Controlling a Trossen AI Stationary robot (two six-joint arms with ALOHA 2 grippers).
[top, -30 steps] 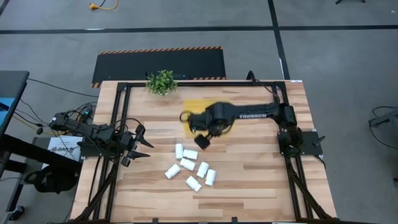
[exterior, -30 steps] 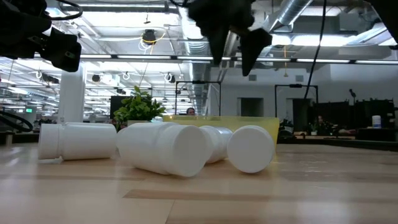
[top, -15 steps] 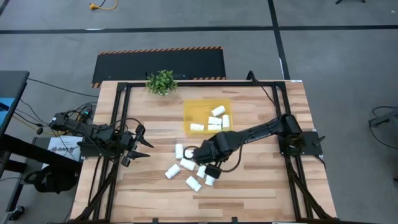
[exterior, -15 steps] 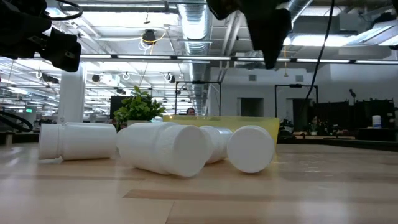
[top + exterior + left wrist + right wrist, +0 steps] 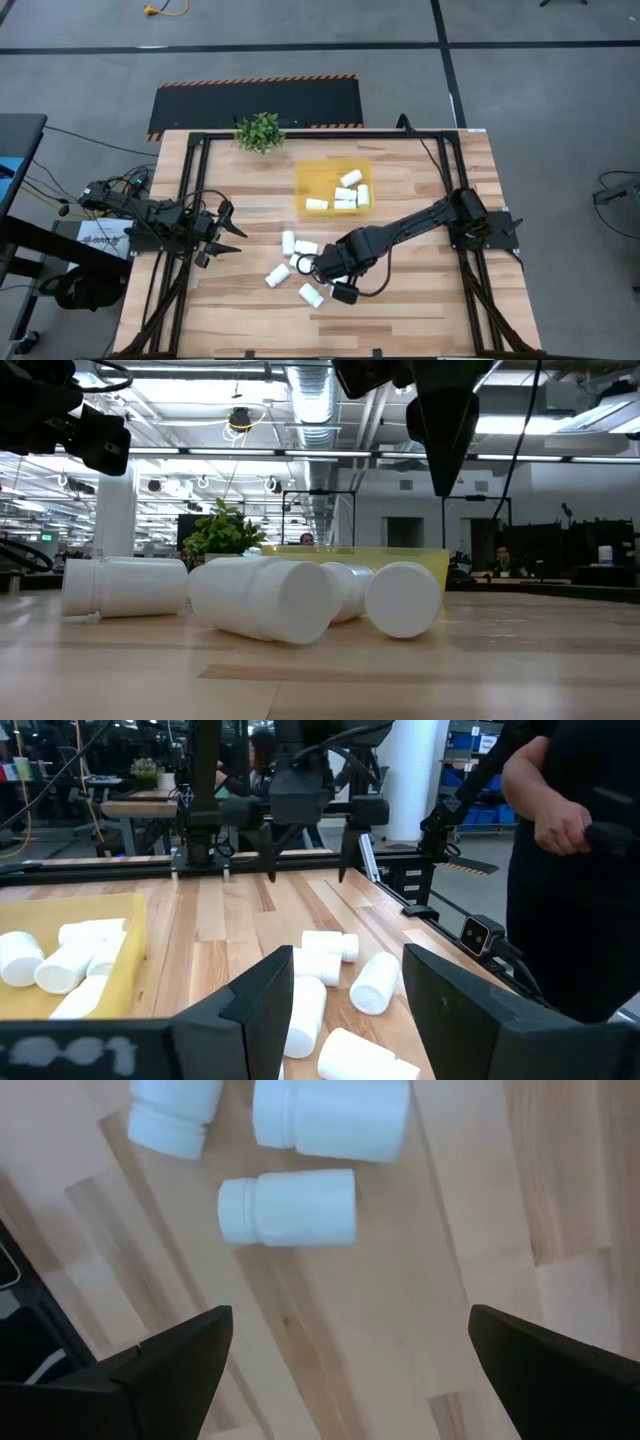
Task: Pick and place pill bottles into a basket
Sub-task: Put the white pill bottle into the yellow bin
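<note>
Several white pill bottles point(image 5: 276, 276) lie on their sides on the wooden table, near its front middle. They also show in the low view point(image 5: 265, 598). The yellow basket point(image 5: 305, 172) stands farther back and holds several more bottles point(image 5: 347, 179). My right gripper point(image 5: 318, 270) hovers open above the loose bottles, its fingers pointing down. In its wrist view point(image 5: 350, 1380) one bottle point(image 5: 290, 1208) lies just beyond the gap between the fingers, untouched. My left gripper point(image 5: 225, 235) waits open and empty by the table's left edge.
A small green potted plant point(image 5: 260, 131) stands at the table's far left. Black frame rails point(image 5: 186, 200) run along the table's sides. A person point(image 5: 565, 830) stands beyond the table's near edge. Bare wood lies right of the bottles.
My right gripper has gone from above the basket toward the table's near edge and down, to above the loose bottles, staying open. The bottles in the basket, hidden under the arm before, now show.
</note>
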